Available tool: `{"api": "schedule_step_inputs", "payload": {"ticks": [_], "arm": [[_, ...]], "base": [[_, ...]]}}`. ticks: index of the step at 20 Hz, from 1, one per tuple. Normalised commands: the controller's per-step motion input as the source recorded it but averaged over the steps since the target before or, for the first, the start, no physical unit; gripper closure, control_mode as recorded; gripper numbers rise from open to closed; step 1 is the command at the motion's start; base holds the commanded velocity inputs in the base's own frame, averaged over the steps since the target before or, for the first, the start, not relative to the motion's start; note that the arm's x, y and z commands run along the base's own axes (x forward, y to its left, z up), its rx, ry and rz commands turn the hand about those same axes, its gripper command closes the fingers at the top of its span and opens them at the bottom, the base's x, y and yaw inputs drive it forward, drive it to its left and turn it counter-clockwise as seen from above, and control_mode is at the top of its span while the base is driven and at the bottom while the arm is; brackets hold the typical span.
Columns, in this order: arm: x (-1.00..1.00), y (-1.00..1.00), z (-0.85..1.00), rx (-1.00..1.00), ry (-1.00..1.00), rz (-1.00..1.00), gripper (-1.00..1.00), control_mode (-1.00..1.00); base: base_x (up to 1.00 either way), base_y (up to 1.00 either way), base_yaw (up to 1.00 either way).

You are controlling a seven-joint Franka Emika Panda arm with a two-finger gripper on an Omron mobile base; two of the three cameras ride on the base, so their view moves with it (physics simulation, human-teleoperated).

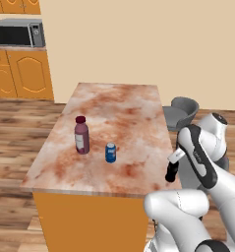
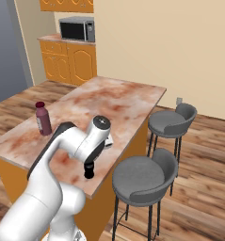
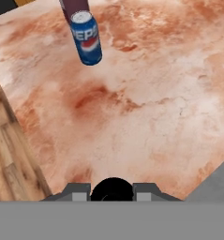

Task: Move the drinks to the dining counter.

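Both drinks stand upright on the dining counter [image 1: 124,106] [image 2: 125,96] [image 3: 155,93], a marbled island with an orange base. The dark maroon bottle [image 1: 81,135] [image 2: 43,118] [image 3: 75,7] has a maroon cap. To its right in the left base view, close by, is the blue can [image 1: 110,152] [image 3: 86,37]. My gripper [image 1: 172,172] [image 2: 89,170] [image 3: 112,192] hangs closed on a black object over the counter's near edge on the stool side, pointing down, well apart from the can.
Two grey stools [image 2: 172,122] [image 2: 142,176] stand along the counter's right side; one also appears behind my arm [image 1: 181,110]. A microwave [image 1: 19,33] [image 2: 77,29] sits on orange cabinets [image 1: 25,74] at the far wall. Wooden floor [image 1: 15,118] surrounds the island.
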Motion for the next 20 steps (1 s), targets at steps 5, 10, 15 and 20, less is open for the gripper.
{"api": "schedule_step_inputs", "payload": {"ticks": [5, 10, 15, 20], "arm": [[0.04, 0.00, -0.21, 0.00, 0.00, 0.00, 1.00, -1.00], [0.24, 0.00, -0.05, 0.00, -0.07, 0.00, 1.00, -1.00], [0.35, 0.00, 0.00, 0.00, -0.13, 0.00, 1.00, -1.00], [0.31, 0.00, 0.00, 0.00, -0.02, 0.00, 1.00, -1.00]], "base": [[0.00, 0.00, 0.00], [0.00, 0.00, 0.00], [0.00, 0.00, 0.00], [0.00, 0.00, 0.00]]}}
